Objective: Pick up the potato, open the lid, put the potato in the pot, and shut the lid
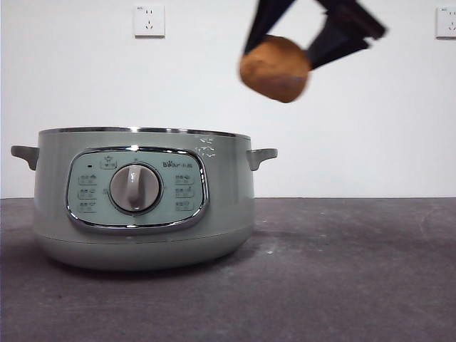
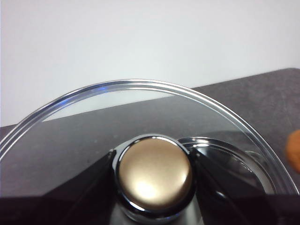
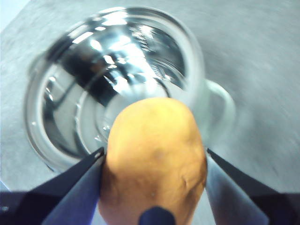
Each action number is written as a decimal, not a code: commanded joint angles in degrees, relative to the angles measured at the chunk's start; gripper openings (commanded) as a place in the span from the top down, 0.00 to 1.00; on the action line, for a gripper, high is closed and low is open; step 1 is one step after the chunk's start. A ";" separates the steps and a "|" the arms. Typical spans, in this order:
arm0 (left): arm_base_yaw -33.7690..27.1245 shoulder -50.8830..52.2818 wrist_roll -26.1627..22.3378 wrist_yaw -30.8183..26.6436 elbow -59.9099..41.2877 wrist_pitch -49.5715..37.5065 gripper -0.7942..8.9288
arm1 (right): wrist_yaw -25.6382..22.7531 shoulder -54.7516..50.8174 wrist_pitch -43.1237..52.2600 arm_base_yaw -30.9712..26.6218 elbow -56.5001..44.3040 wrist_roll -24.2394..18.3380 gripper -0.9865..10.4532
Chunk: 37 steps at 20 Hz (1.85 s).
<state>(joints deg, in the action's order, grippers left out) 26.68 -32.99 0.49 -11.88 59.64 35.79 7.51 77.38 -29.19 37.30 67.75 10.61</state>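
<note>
The pale green pot (image 1: 142, 199) stands on the table at the left with no lid on it. In the right wrist view its shiny steel inside (image 3: 112, 79) shows open below. My right gripper (image 1: 285, 43) is shut on the orange-brown potato (image 1: 275, 68) and holds it in the air, above and just right of the pot's right handle. The potato (image 3: 154, 159) fills the space between the two jaws. My left gripper (image 2: 154, 176) is shut on the knob (image 2: 154, 174) of the clear glass lid (image 2: 225, 117) and holds it off the pot, out of the front view.
The dark grey table (image 1: 342, 271) stretches to the right of the pot. A white wall with two sockets (image 1: 149, 21) stands behind. An orange edge of the potato (image 2: 294, 150) shows at the side of the left wrist view.
</note>
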 commanded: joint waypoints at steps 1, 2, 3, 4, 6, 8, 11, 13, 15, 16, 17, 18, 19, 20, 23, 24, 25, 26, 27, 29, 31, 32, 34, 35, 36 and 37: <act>0.00 3.52 -0.68 -0.20 0.87 -1.01 0.93 | 0.11 6.47 0.15 2.03 6.10 -2.91 0.92; 0.00 4.68 -0.55 -0.22 0.87 -0.09 0.93 | 0.11 9.94 0.02 2.95 9.49 -3.74 0.92; 0.00 5.27 -0.55 -0.26 0.87 0.48 0.93 | 0.11 12.92 -0.44 3.61 12.39 -4.44 0.92; 0.00 5.53 -0.55 -0.28 0.87 1.14 0.93 | 0.11 16.68 -1.40 4.37 16.24 -5.55 0.92; 0.00 5.53 -0.57 -0.35 0.87 2.49 0.93 | -0.11 23.50 -3.76 5.73 23.19 -7.65 0.92; 0.00 5.53 -0.57 -0.33 0.87 3.54 0.93 | -0.44 29.62 -5.18 6.97 28.72 -9.68 0.92; 0.00 5.53 -0.55 -0.39 0.87 3.91 0.93 | -3.63 37.16 -5.35 8.76 33.29 -13.40 0.92; 0.00 5.53 -0.57 -1.27 0.87 4.02 0.93 | -6.45 40.63 -5.14 9.70 34.07 -16.00 0.92; 0.00 5.51 -0.57 -1.62 0.87 4.50 0.93 | -7.91 43.15 -5.33 10.08 34.07 -16.85 0.92; 0.00 5.51 -0.57 -1.62 0.87 4.68 0.93 | -7.91 44.15 -5.66 10.12 34.07 -17.59 0.92; 0.00 5.51 -0.57 -1.62 0.87 4.87 0.93 | -7.91 44.87 -5.79 10.12 34.07 -17.64 0.92; 0.00 5.51 -0.57 -1.66 0.87 5.07 0.93 | -7.91 45.33 -5.81 10.10 34.07 -17.73 0.91; 0.00 5.51 -0.57 -1.64 0.87 5.29 0.93 | -7.87 45.42 -5.84 10.05 34.07 -18.10 0.91; 0.00 5.51 -0.57 -1.64 0.87 5.55 0.93 | -7.85 45.42 -5.79 10.05 34.07 -18.08 0.90; 0.00 5.51 -0.57 -1.66 0.87 5.92 0.93 | -7.91 45.42 -5.79 10.01 34.07 -17.94 0.55; 0.00 5.51 -0.57 -1.66 0.87 5.92 0.93 | -7.89 45.42 -5.77 10.03 34.07 -17.94 0.55; 0.00 5.51 -0.57 -1.66 0.85 5.92 0.93 | -7.89 45.40 -5.79 10.08 34.07 -17.94 0.55; -0.02 5.51 -0.57 -1.66 0.87 5.92 0.93 | -7.89 45.35 -5.81 10.08 34.07 -17.70 0.55; 0.00 5.51 -0.57 -1.66 0.87 5.92 0.93 | -7.89 45.29 -5.79 10.08 34.10 -17.70 0.55; 0.00 5.51 -0.57 -1.66 0.87 5.92 0.93 | -7.89 44.89 -5.84 10.08 34.12 -17.51 0.55; 0.00 5.51 -0.57 -1.66 0.87 5.90 0.93 | -7.87 43.47 -6.16 10.08 34.12 -16.85 0.55; 0.00 5.46 -0.57 -1.66 0.87 5.81 0.93 | -7.87 42.10 -6.84 10.08 34.12 -16.13 0.55; 0.00 4.15 -0.57 -1.68 0.87 4.98 0.93 | -7.91 37.97 -9.49 9.94 34.12 -16.02 0.56; -0.02 2.62 -0.57 -1.66 0.85 4.20 0.93 | -7.93 34.93 -11.74 9.70 34.12 -16.02 0.56; 0.00 0.85 -0.57 -1.64 0.87 3.30 0.93 | -8.11 32.20 -13.68 9.51 34.12 -16.00 0.56; -0.02 -1.46 -0.59 -1.64 0.87 2.10 0.93 | -8.07 28.94 -16.02 9.20 34.12 -15.98 0.56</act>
<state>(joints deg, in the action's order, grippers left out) 26.68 -35.59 0.47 -13.34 59.66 40.27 -0.32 105.45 -45.82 46.46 101.93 -5.78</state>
